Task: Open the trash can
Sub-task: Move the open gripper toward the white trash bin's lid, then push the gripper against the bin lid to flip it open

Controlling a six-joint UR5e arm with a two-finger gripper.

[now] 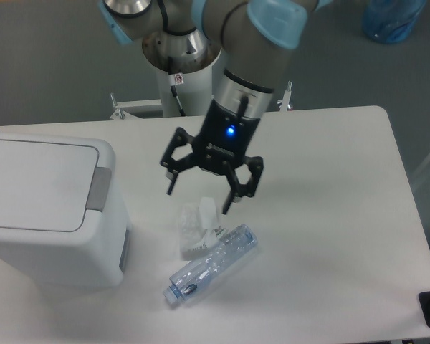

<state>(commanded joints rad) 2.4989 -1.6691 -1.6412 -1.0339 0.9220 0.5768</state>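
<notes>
The trash can (46, 215) is a large white boxy bin at the left of the table. Its flat lid (36, 183) lies shut, and a grey push-button tab (100, 188) sits on its right rim. My gripper (199, 201) hangs over the table's middle, to the right of the bin and apart from it. Its black fingers (172, 183) are spread open and hold nothing. A blue light glows on its wrist.
A crumpled white wrapper (196, 226) lies just below the gripper. A clear plastic bottle (211, 274) lies on its side in front of it. A blue object (393, 18) sits on the floor at the back right. The table's right edge (408, 186) runs well away from these things.
</notes>
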